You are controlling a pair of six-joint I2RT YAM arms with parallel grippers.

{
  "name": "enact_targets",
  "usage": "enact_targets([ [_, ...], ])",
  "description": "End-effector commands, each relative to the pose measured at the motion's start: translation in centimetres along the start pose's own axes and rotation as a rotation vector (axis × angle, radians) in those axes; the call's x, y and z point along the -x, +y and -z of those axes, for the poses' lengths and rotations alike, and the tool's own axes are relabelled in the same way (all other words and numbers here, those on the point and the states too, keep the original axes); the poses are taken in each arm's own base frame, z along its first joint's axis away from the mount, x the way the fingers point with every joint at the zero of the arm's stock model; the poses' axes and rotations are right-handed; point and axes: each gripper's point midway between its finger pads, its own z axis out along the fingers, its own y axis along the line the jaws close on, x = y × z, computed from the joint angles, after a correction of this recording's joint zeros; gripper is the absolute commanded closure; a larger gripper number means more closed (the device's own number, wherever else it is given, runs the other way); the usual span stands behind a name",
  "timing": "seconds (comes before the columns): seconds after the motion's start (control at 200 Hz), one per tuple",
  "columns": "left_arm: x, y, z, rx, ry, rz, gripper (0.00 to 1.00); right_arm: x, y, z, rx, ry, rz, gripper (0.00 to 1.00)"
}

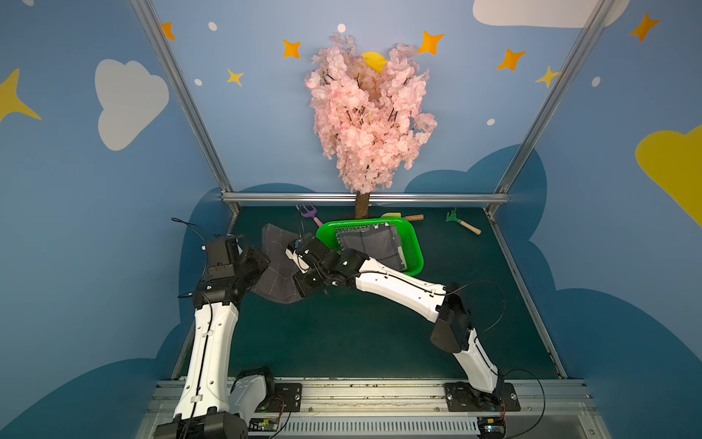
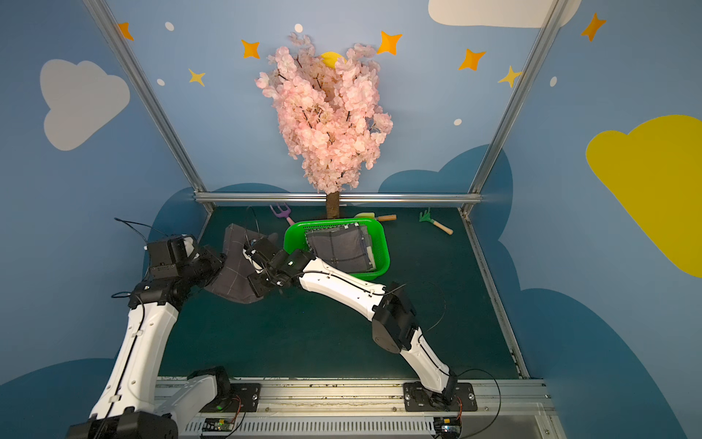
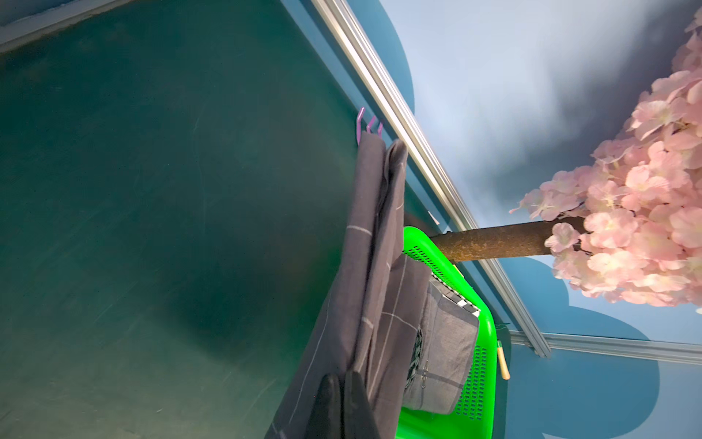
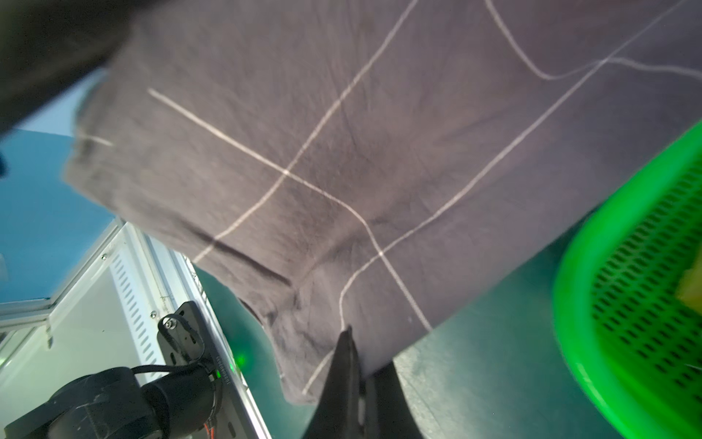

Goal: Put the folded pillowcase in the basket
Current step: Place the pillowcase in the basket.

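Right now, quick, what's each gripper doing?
Left gripper: closed, holding the grey checked pillowcase.
Right gripper: closed, holding the same pillowcase.

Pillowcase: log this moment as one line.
pillowcase: held up beside basket, not yet in | left fingers: shut on pillowcase | right fingers: shut on pillowcase | basket: holds folded cloths

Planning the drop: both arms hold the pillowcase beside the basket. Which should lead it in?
Right, probably. The right end effector pinches the pillowcase edge nearest the basket; the left end effector grips the side farther away, so it would follow.
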Motion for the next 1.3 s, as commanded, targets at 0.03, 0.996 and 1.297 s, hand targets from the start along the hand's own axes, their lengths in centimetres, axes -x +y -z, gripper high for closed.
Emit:
enact_targets([
  [0.03, 0.0, -4.5, -1.0, -0.138, 0.015, -0.042, 0.97, 3.4, -1.8, 5.0, -0.071, -0.114, 0.023, 1.0],
  [0.996, -9.6, -15.9, -16.2, -0.199, 0.215, -0.216, 0.97, 0.2, -20.9, 13.8, -0.419, -0.163, -0.297, 1.0],
  [1.297, -12.7, -16.0, -19.7, -0.169, 0.266, -0.237, 0.97, -3.2, -26.2, 13.9, -0.437, -0.101, -0.451, 1.0],
])
